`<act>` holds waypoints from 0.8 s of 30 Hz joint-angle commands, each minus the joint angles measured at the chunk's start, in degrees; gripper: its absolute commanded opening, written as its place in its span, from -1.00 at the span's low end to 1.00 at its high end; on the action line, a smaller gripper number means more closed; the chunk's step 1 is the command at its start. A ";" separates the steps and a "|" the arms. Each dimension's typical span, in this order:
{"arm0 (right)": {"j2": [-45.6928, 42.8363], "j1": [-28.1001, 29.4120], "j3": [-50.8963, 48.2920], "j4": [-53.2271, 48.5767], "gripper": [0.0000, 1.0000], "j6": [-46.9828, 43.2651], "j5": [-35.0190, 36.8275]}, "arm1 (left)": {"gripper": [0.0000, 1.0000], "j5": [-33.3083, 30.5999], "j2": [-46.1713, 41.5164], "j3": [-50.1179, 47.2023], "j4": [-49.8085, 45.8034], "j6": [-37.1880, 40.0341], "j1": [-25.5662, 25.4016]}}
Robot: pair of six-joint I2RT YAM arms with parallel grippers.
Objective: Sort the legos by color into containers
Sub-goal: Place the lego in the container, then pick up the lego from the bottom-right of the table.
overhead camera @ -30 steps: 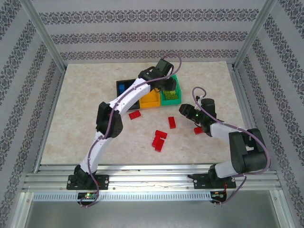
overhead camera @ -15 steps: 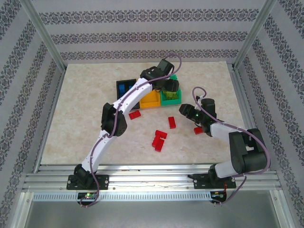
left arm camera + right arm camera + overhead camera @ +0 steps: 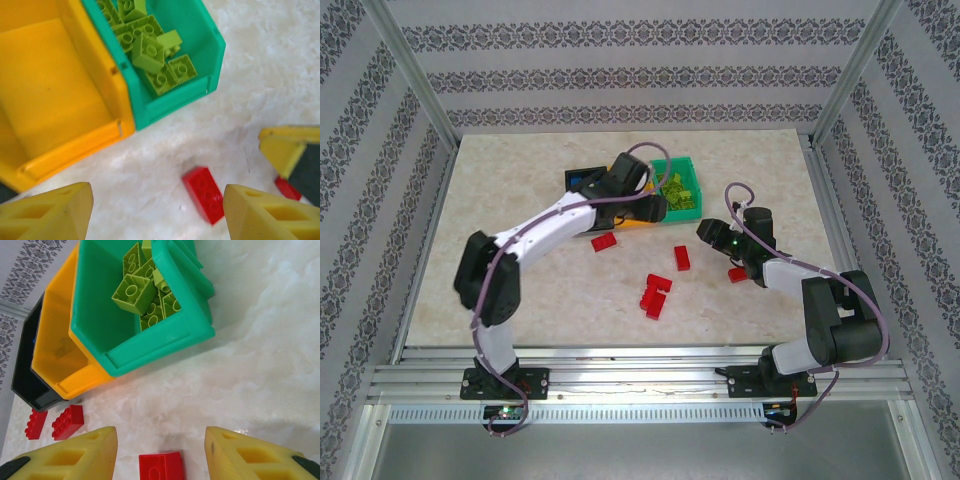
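Legos of red studded plastic [image 3: 656, 297] are seen scattered loose on the pale marbled tabletop [image 3: 500, 200], in front of the bins and not yet sorted. At the left of the row, the black rectangular plastic bin [image 3: 590, 170] is partly covered by the left arm, and small blue bricks [image 3: 580, 184] are glimpsed inside it. Pressed against it, the orange-yellow plastic bin [image 3: 55, 85] is shown bare inside, so it is judged to be meant for the red pieces. The left gripper [image 3: 157, 200] is held above the table just in front of that bin, its yellow jaws spread wide with nothing gripped. A single red brick [image 3: 202, 194] lies below the gap, but the gripper is moving quickly to the left. Further right, the green plastic bin [image 3: 150, 345] is heaped with lime green bricks [image 3: 134, 292], so that colour is taken as done. At the far right, the right gripper [image 3: 160, 435] is lowered with its jaws parted either side of a red block [image 3: 161, 466] that neither finger touches. Whether both grippers are aimed at one piece cannot be told. They are close together, so a clash is to be guarded against.
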 commanded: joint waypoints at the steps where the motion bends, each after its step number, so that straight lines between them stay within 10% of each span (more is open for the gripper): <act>1: 0.99 -0.67 1.55 1.41 0.01 0.17 -1.70 | 0.39 1.98 -7.67 -10.71 10.20 -1.58 2.11; 15: -5.39 -0.23 7.74 -22.63 0.02 -8.73 3.25 | 0.41 5.76 -30.32 -21.82 -11.79 8.01 13.56; 24: -19.01 -1.28 8.22 -45.65 0.04 -4.18 21.49 | 0.43 8.58 -29.15 -22.47 -13.64 12.10 19.13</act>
